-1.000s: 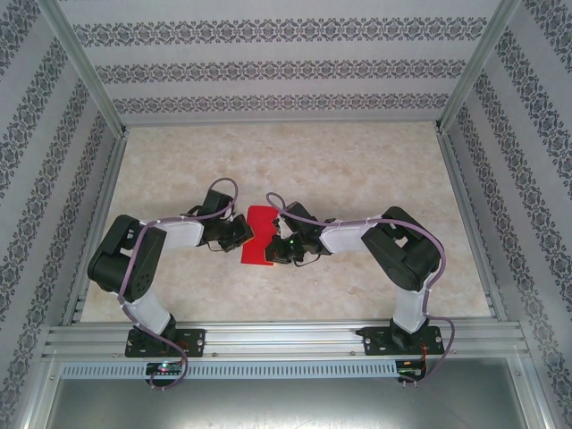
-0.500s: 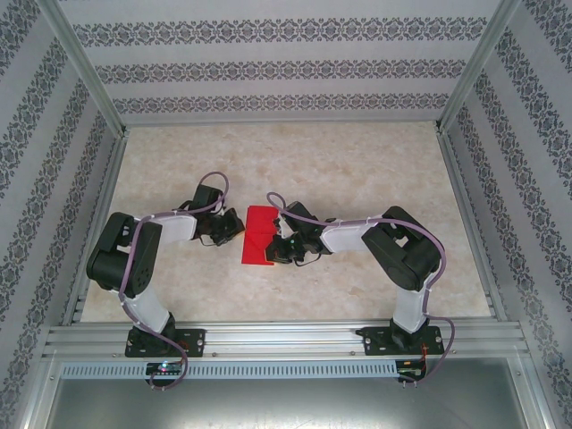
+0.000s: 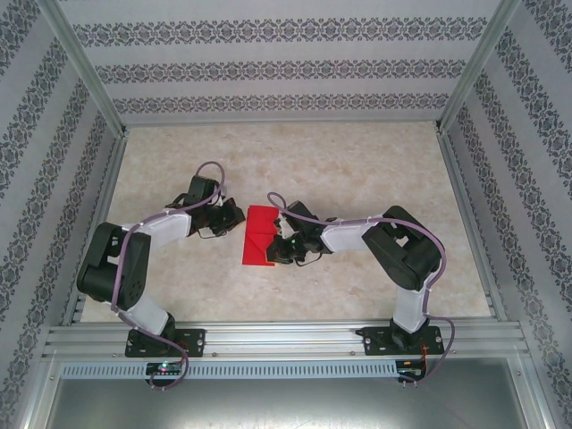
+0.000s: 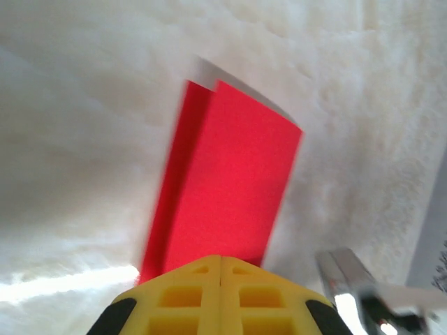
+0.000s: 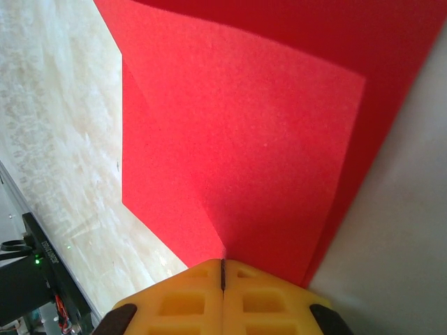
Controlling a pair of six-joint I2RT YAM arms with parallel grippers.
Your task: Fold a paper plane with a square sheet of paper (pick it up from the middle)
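The square sheet of paper (image 3: 259, 237) is bright red and lies folded in layers on the table's middle, a narrow upright shape with a slanted flap. My left gripper (image 3: 237, 216) is shut and sits just off the paper's upper left edge. In the left wrist view its joined yellow tips (image 4: 221, 258) point at the folded paper (image 4: 230, 181), with nothing between them. My right gripper (image 3: 280, 248) is shut, its tips resting on the paper's right side. In the right wrist view a crease in the paper (image 5: 244, 139) runs to the closed tips (image 5: 223, 264).
The pale marbled table (image 3: 357, 161) is boxed in by patterned walls and slanting metal posts (image 3: 85, 71). An aluminium rail (image 3: 286, 340) with both arm bases runs along the near edge. A shiny metal piece (image 4: 349, 283) shows at the lower right of the left wrist view.
My left gripper has drawn back off the paper's left edge, up and to the left, and its elbow has moved out to the left. The right gripper and the paper have hardly moved.
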